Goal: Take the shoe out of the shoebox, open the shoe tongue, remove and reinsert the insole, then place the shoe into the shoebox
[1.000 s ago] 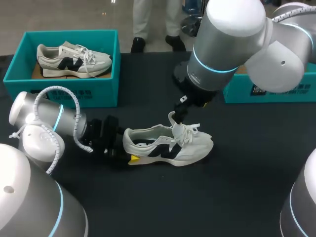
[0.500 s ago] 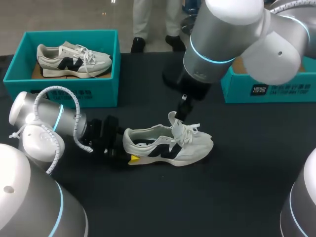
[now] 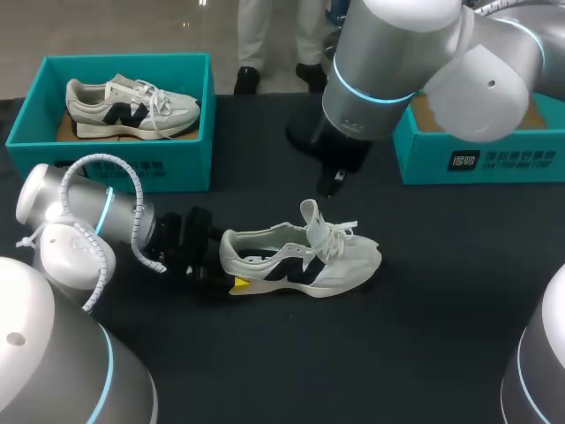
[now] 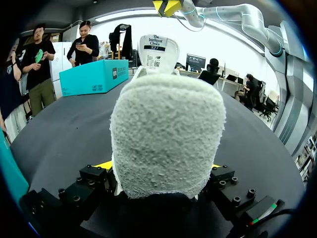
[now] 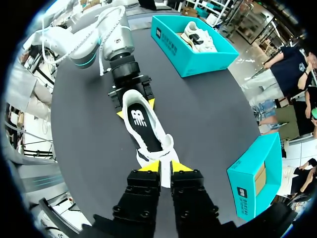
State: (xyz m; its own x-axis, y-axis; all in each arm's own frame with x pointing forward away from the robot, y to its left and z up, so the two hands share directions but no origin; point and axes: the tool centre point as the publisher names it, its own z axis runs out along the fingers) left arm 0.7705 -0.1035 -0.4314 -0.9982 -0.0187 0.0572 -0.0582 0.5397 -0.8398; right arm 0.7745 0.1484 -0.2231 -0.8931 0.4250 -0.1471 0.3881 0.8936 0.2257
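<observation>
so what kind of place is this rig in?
Likely a robotics lab test bench: two robot arms over a black tabletop, the left gripper shut on a white-and-black sneaker at its heel, and open teal cardboard shoeboxes staged as props.

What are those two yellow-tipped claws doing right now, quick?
Left gripper: closed on the white sneaker, at its heel.
Right gripper: closed, holding nothing, above the sneaker's tongue.

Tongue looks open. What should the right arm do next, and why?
Probably lower the right gripper into the shoe to pinch the insole: the tongue stands up, the insole lies exposed, and the left gripper clamps the heel.
</observation>
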